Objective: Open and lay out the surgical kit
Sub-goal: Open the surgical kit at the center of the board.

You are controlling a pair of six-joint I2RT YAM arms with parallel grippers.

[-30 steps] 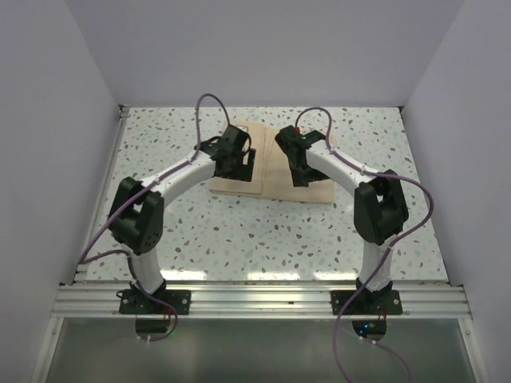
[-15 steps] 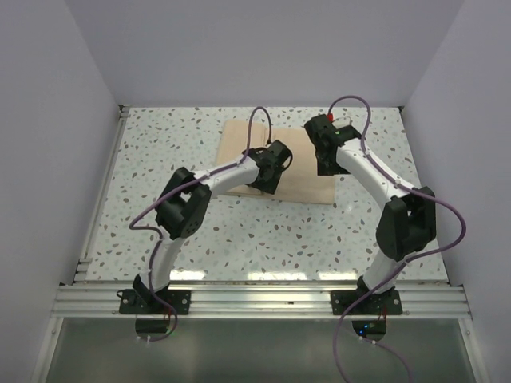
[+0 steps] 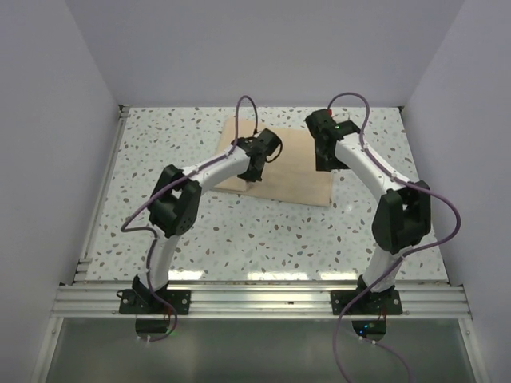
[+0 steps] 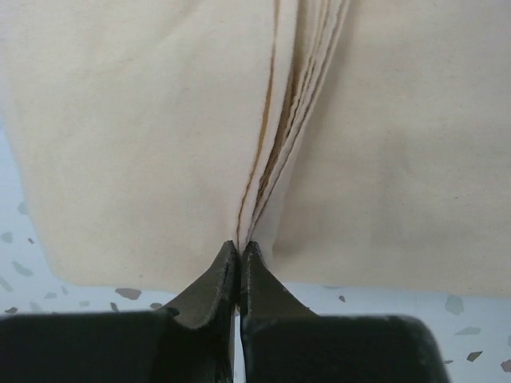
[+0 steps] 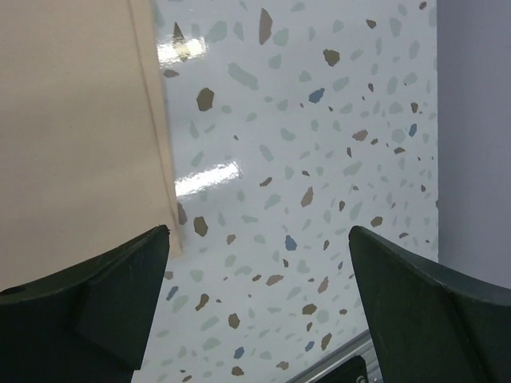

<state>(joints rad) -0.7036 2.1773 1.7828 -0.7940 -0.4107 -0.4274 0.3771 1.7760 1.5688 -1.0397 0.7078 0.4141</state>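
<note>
The surgical kit shows as a folded tan cloth wrap [image 3: 291,171] lying flat on the speckled table, at the far centre. My left gripper [image 3: 253,173] is at the wrap's near-left edge. In the left wrist view, the left gripper [image 4: 239,249] is shut on a bunch of layered cloth folds [image 4: 279,136] at that edge. My right gripper [image 3: 326,157] hovers just past the wrap's right edge. Seen from the right wrist, the right gripper [image 5: 259,239] is wide open above bare table, and the cloth's edge [image 5: 80,136] lies by its left finger.
White walls close in the speckled table [image 3: 223,231] on the left, right and back. An aluminium rail [image 3: 255,299] runs along the near edge by the arm bases. A metal edge strip [image 5: 339,369] shows low in the right wrist view.
My left gripper swung from the wrap's left part to its near edge and shut on the cloth folds. My right gripper rose and shifted slightly right, and stayed open.
</note>
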